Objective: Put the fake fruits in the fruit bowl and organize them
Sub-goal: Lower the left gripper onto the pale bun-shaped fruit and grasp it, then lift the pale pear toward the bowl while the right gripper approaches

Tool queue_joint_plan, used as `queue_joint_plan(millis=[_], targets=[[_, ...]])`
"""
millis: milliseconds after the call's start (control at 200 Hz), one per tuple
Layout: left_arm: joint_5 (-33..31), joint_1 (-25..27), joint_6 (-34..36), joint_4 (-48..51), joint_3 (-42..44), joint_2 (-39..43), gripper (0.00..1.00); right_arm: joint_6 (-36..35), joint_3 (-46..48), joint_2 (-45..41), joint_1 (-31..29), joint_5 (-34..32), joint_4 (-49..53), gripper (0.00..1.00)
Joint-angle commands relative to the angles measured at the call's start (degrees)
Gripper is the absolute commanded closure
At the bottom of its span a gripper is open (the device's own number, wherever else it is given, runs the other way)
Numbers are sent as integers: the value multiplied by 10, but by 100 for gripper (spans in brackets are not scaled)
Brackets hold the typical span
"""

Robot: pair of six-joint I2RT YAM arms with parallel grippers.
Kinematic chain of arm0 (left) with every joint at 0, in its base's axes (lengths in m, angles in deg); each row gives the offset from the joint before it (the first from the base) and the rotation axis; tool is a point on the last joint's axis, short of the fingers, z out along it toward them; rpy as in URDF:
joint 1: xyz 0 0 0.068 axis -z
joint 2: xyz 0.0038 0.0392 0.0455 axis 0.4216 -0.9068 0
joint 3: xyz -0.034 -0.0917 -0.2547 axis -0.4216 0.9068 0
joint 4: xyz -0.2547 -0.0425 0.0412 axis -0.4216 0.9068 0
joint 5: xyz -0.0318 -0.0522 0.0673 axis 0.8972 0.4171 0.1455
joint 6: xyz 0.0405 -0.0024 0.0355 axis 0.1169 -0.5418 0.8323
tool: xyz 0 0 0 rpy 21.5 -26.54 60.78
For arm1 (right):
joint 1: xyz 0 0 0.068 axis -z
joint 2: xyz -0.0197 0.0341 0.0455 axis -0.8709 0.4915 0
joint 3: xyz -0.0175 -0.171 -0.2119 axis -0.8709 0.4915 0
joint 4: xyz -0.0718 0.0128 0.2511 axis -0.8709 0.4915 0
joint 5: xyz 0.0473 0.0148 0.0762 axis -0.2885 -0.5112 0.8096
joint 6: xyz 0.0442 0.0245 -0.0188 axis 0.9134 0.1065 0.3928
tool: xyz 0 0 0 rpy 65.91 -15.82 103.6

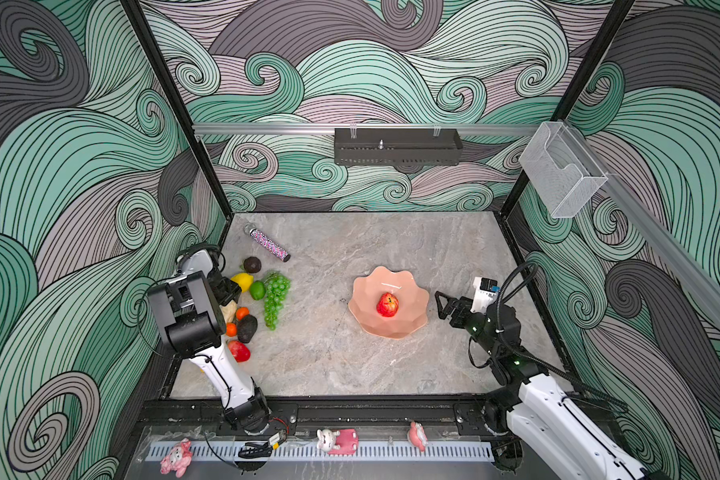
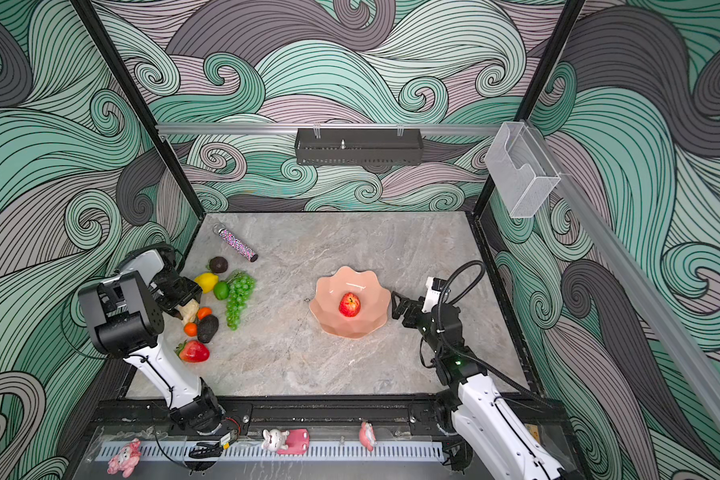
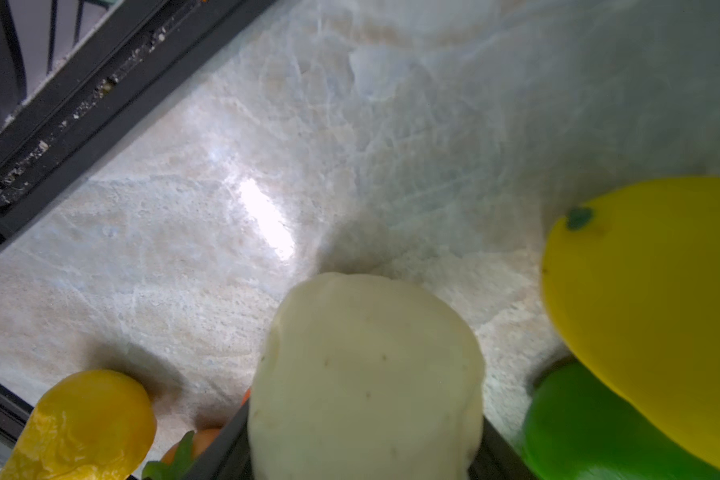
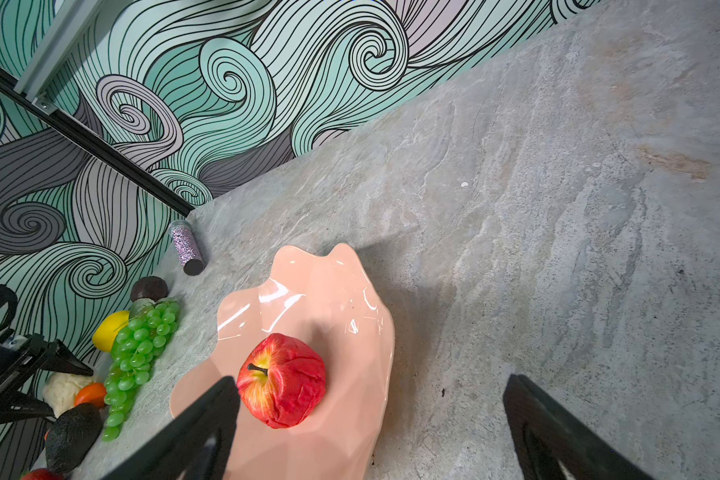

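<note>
The left gripper (image 2: 187, 305) is at the left edge of the surface (image 1: 350, 365), beside the lemon (image 1: 242, 281). Its jaws flank the pear (image 3: 366, 374); whether they pinch it I cannot tell. The right gripper (image 1: 439, 306), jaws spread, sits just right of the bowl (image 1: 366, 320), which holds the apple (image 1: 387, 304).

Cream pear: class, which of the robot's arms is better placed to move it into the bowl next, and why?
Left. The left gripper sits over the cream pear, with a jaw on either side of it. The right gripper is open beside the fruit bowl, far across the table from the pear.
</note>
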Motion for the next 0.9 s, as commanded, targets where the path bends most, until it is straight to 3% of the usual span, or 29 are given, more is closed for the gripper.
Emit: queue_joint_plan(millis=[0, 225, 470, 570, 716, 896], targets=[[11, 7, -12, -12, 4, 42, 39, -5, 6, -3, -3, -2, -10, 0], [42, 32, -29, -9, -6, 131, 39, -3, 9, 0, -3, 31, -34, 0], [156, 59, -70, -30, 4, 242, 40, 7, 14, 23, -12, 81, -90, 0], [190, 112, -110, -54, 17, 286, 41, 15, 15, 34, -25, 81, -111, 0], [234, 228, -217, -162, 73, 327, 42, 27, 3, 41, -58, 60, -118, 0], [239, 365, -324, -284, 114, 334, 42, 46, -20, 35, -105, 65, -120, 0]])
